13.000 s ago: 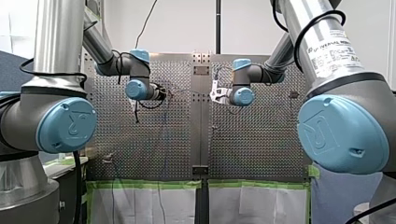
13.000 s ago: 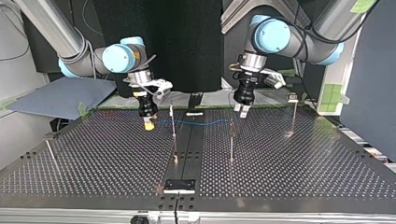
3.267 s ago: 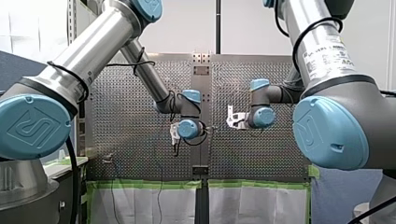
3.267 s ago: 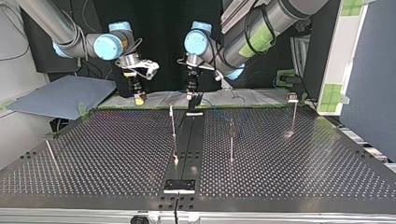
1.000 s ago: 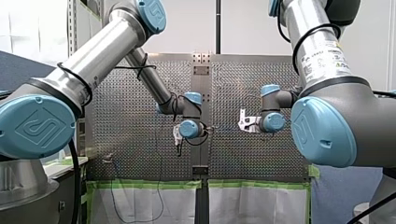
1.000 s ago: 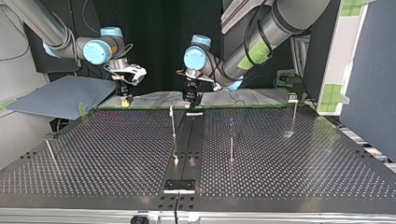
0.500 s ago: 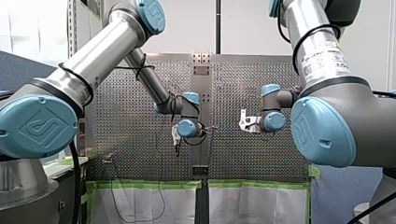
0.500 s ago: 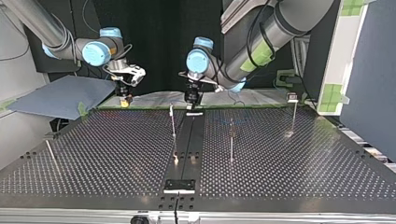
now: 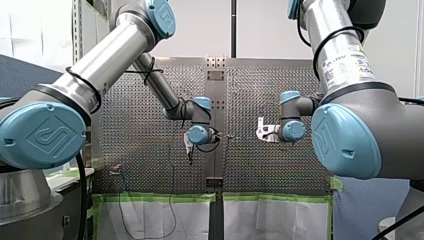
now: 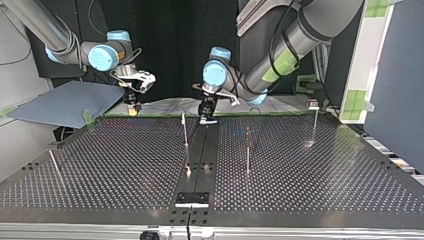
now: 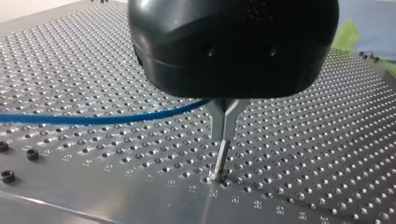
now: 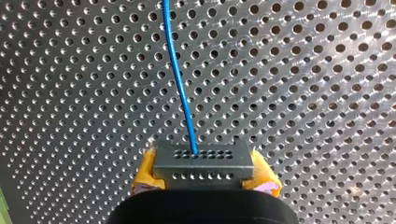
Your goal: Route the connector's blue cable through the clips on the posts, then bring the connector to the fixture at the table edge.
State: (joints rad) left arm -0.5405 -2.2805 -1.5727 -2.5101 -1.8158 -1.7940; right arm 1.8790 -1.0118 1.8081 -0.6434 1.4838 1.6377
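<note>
Where the right wrist view looks along its own fingers, my right gripper (image 12: 203,173) is closed on the grey connector (image 12: 203,162), with a yellow pad (image 12: 144,175) pressed against each end of the block. The blue cable (image 12: 180,74) leaves a hole in the connector's upper row and runs straight ahead of the gripper, above the perforated table (image 12: 317,102).

In the left wrist view, my left gripper (image 11: 221,161) has its metal fingers (image 11: 225,126) brought together into one narrow stem that points down at the table. I cannot tell whether its tip touches the surface or is just above it. The blue cable comes in from the side and meets the fingers high up, where they fork just under the black body. It does not show on their far side, and it is not clear whether it is pinched or only runs through the fork. Dark screws (image 11: 31,154) sit in the table under the cable.

In the top view, my left gripper hangs over the far end of the dark central strip (image 10: 200,150), just beside a thin post (image 10: 185,131). My right gripper, yellow-tipped, is at the table's far edge toward the view's left, well apart from the other. The connector and cable are too small to make out there.

In the front view, my left arm (image 9: 110,55) ends at the central strip. My right arm (image 9: 342,50) ends to the right of it, with the two wrists about level.
</note>
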